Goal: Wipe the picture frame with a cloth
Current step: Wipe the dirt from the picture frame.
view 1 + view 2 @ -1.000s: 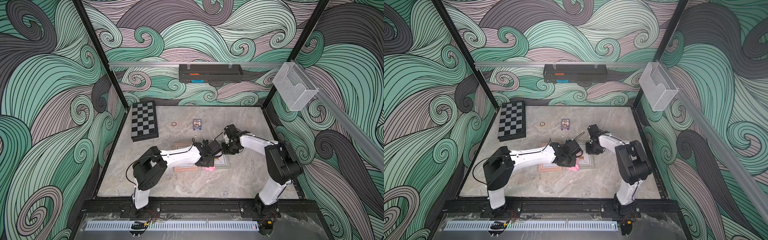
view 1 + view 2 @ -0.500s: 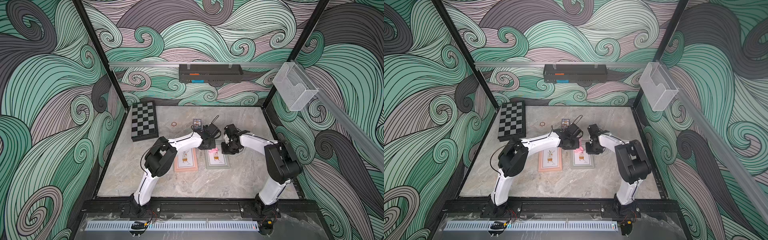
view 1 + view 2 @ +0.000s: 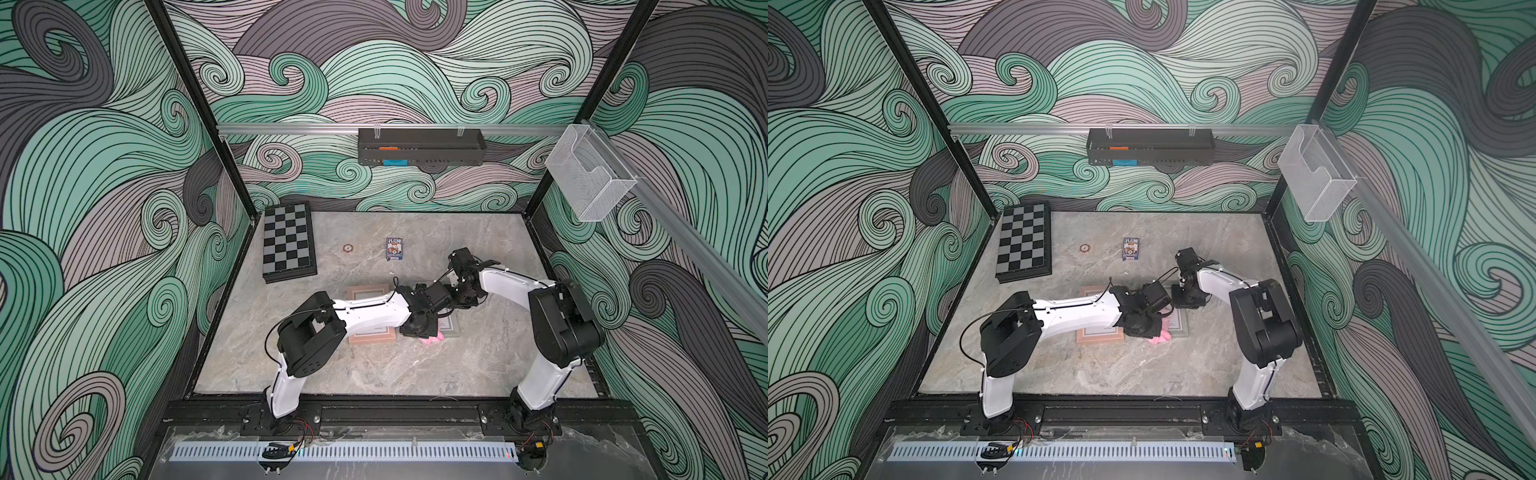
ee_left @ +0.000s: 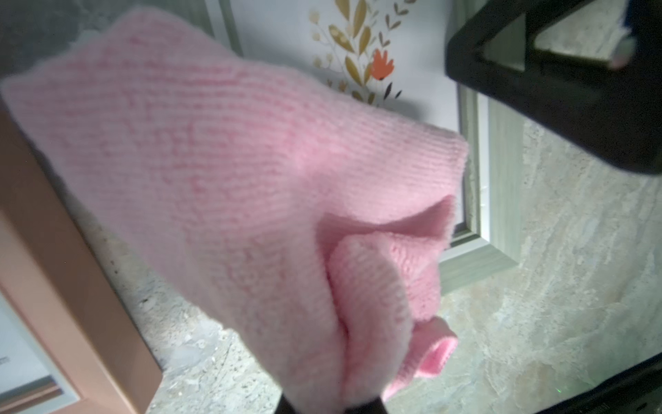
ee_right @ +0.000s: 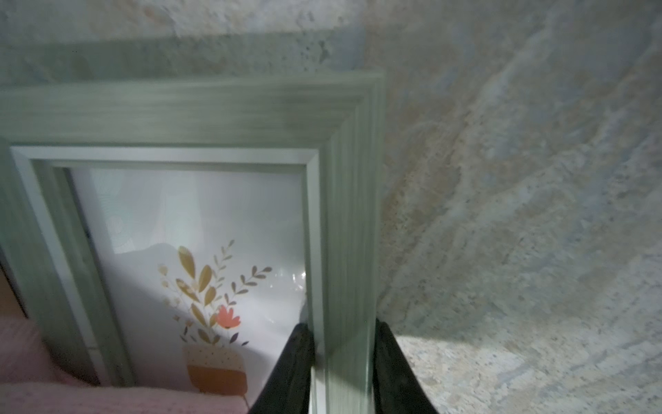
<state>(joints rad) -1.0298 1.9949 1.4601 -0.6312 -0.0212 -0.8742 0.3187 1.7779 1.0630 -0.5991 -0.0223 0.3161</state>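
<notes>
A grey-green picture frame [image 5: 344, 215] with a flower print lies flat on the marble table, its near right corner [image 3: 454, 328] showing in both top views [image 3: 1180, 326]. My right gripper [image 5: 344, 376] is shut on the frame's side rail, one finger [image 5: 293, 369] on the glass side. My left gripper [image 4: 329, 405] is shut on the pink cloth [image 4: 233, 172], bunched and draped over the frame's near end [image 4: 480, 258]. In both top views the cloth [image 3: 432, 340] [image 3: 1160, 338] pokes out below the left gripper [image 3: 419, 328].
A peach frame [image 3: 370, 338] lies just left of the green one, under my left forearm. A chessboard [image 3: 289, 243], a small ring [image 3: 348, 248] and a card box [image 3: 395, 248] sit further back. A black shelf [image 3: 419, 145] and a clear bin [image 3: 588, 174] hang on the walls.
Half a second ago my left gripper held the cloth at the frame's far end; it has since drawn the cloth back to the near end. The right gripper has kept its hold.
</notes>
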